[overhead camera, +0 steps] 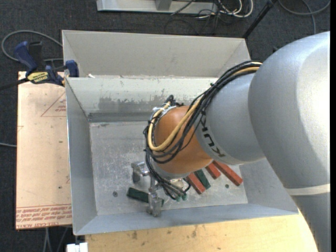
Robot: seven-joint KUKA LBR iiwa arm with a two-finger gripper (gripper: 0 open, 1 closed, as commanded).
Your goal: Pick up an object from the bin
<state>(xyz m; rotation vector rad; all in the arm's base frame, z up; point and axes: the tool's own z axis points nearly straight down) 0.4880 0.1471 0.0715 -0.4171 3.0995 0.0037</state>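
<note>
Black lettering (209,136) on the grey arm (273,104), on the segment just beside the orange wrist cover (176,140). Reads "KU", then what looks like a further "K". The rest curves away round the casing and cannot be read. No numbers legible.

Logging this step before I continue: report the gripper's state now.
Gripper: cannot be told whether open or closed. It sits low near the front of the bin, beside a small dark green piece.
</note>
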